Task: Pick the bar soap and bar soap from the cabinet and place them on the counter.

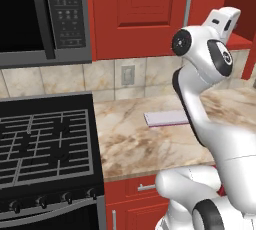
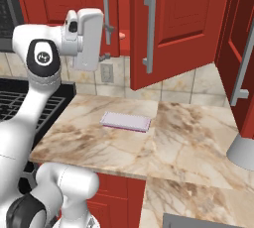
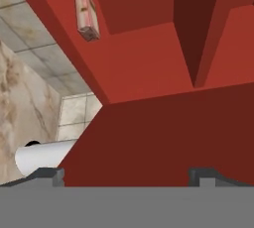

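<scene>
One peach-pink bar soap (image 3: pixel 87 15) lies on the red shelf inside the cabinet (image 2: pixel 171 19). In the right base view it peeks out as a small pink spot (image 2: pixel 122 35) past the open door's edge. My gripper (image 2: pixel 107 42) is raised in front of the cabinet opening, just left of the soap and apart from it. Its fingers are open with nothing between them. In the hand view my gripper (image 3: pixel 126 177) faces the red shelf, with the soap far off at the upper left. The beige veined counter (image 2: pixel 124 145) lies below.
A flat lavender pad (image 2: pixel 125 121) rests on the counter (image 1: pixel 135 141). The black stove (image 1: pixel 45 144) and microwave (image 1: pixel 45 14) are to the left. An open cabinet door with a silver handle (image 2: pixel 149 31) hangs right of my hand. A pale grey cylinder (image 2: pixel 242 152) stands at the right.
</scene>
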You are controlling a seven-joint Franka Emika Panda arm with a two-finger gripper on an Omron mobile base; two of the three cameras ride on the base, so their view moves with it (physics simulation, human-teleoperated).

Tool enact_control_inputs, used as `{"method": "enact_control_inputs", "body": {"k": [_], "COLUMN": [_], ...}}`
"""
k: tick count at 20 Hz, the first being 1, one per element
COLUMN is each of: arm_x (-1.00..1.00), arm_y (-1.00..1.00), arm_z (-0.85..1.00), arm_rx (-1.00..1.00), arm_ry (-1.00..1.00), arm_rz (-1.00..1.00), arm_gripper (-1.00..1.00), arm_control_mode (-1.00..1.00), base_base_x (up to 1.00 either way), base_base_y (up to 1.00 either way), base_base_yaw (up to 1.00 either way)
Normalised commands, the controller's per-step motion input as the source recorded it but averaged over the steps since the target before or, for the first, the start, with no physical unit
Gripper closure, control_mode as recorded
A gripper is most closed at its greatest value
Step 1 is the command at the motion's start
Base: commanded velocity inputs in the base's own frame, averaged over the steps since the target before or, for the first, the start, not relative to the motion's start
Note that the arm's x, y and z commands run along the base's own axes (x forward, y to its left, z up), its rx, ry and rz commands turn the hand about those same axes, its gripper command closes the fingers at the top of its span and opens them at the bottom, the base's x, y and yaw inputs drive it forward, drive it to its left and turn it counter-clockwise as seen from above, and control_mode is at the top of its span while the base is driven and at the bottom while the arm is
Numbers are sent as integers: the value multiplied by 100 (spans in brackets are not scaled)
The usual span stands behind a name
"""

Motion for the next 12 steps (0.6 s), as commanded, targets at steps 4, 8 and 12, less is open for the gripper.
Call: {"method": "enact_control_inputs", "body": {"k": [4, 8, 12], "arm_x": [20, 19, 14], "arm_y": [-18, -16, -14], "arm_z": [-6, -6, -3], "arm_rx": [0, 0, 0], "arm_ry": [0, 0, 0], "arm_rz": [-2, -3, -7], "arm_gripper": [-100, -100, -100], "arm_control_mode": [-100, -100, -100], "base_base_x": [0, 0, 0], "base_base_y": [0, 0, 0], "base_base_yaw": [0, 0, 0]}}
